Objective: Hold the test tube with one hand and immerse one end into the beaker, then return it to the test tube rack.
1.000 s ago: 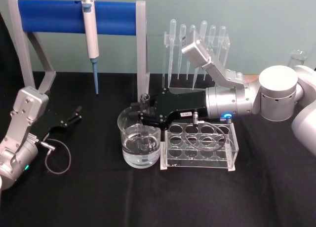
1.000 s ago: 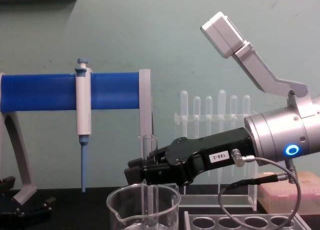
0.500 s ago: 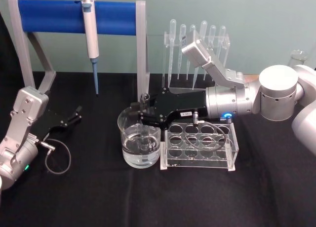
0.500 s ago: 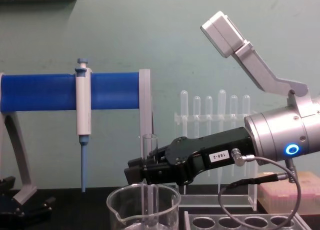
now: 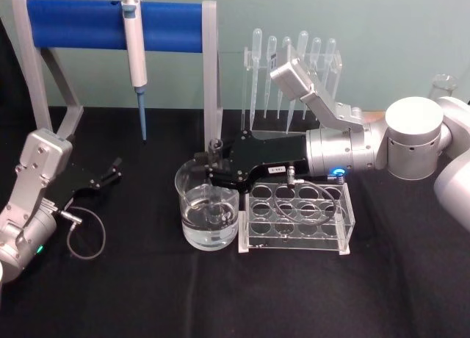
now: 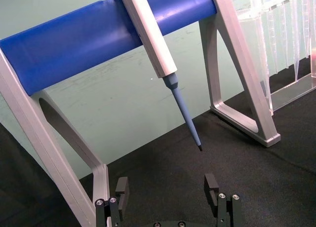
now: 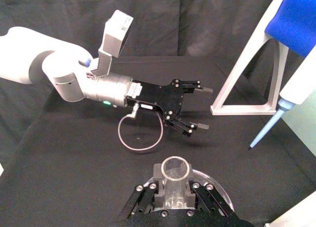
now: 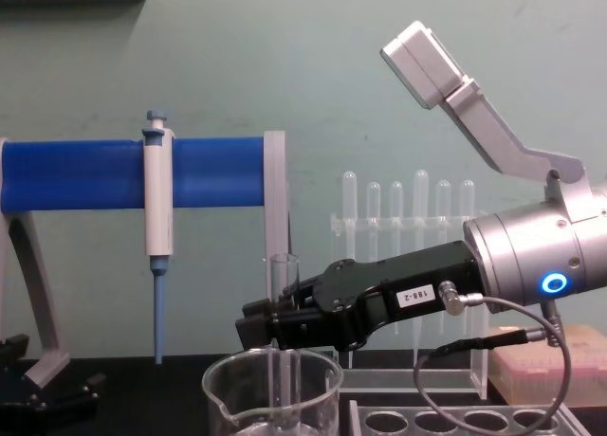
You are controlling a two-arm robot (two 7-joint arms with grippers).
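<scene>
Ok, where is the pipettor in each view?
Head: the pipettor hangs on the blue bar, upper left.
Chest: pipettor left of centre, on that bar.
Left wrist: pipettor slants across the bar.
Right wrist: pipettor cropped, beside the bar's grey leg.
Shared landmark: the blue bar.

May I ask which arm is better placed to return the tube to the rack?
Right: the right gripper holds the tube in the beaker, beside the rack; the open left gripper sits far off.

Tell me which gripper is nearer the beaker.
Right. The right gripper sits just above the beaker, clamping the test tube dipping into it; the left gripper rests open well to its left.
</scene>
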